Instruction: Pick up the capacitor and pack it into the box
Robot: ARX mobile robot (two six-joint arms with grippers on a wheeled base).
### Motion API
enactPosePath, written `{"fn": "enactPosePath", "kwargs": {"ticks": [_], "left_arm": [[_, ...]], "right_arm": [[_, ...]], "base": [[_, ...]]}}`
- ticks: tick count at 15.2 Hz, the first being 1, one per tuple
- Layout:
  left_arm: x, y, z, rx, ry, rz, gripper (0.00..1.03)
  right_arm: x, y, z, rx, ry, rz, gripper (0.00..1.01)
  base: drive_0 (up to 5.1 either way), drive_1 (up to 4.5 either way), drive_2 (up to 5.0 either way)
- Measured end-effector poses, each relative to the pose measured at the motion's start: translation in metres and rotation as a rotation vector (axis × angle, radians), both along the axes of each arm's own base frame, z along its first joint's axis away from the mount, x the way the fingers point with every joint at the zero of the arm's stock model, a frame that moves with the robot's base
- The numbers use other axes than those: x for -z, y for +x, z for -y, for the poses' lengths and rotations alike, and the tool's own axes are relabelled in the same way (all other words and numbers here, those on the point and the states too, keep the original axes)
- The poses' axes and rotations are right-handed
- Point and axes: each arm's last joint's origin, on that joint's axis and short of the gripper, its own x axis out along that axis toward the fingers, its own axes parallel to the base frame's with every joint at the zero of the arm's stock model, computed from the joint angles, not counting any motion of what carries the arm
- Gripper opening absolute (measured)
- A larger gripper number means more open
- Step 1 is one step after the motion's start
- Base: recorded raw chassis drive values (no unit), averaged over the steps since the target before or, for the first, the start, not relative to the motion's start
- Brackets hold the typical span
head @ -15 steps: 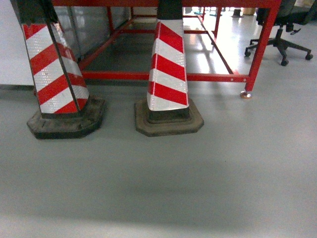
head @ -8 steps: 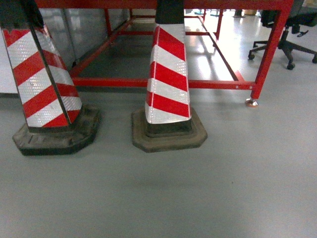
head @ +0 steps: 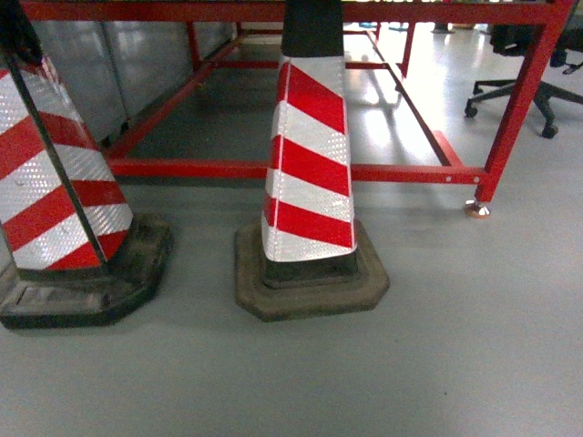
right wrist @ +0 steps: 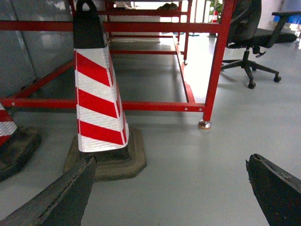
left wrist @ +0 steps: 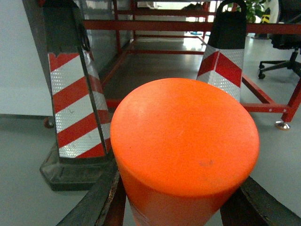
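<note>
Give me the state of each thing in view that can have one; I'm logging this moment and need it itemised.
Orange cylinder: held between the left end effector fingers.
Right end effector: open, nothing between its fingers.
Middle striped cone: upright on its base.
Left striped cone: standing, partly cut off by the frame edge.
Office chair: upright on its castors.
Pink box: not in view.

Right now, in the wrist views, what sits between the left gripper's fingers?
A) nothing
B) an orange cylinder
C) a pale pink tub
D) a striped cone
B: the left wrist view shows the orange cylinder filling the gap between the left gripper's dark fingers; the right gripper is open and empty.
</note>
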Motion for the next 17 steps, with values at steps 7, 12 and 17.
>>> {"fn": "enactPosePath", "kwargs": {"ticks": [7, 12, 17], "left_arm": [[0.0007, 0.0000, 0.0000, 0.000, 0.000, -0.007, 0.44], [0.0000, 0.0000, 0.0000, 0.000, 0.000, 0.000, 0.44], [0.0000, 0.0000, 0.0000, 0.000, 0.000, 0.000, 0.44]], "right_arm": [[0.0002, 0.0000, 0.0000, 0.000, 0.000, -0.002, 0.98], [0.0001, 0.0000, 0.0000, 0.000, 0.000, -0.001, 0.98], [0.0001, 0.0000, 0.0000, 0.000, 0.000, -0.001, 0.98]], "base": [[0.0, 2.87, -2.8], [0.0, 0.00, 0.0], [0.0, 0.00, 0.0]]}}
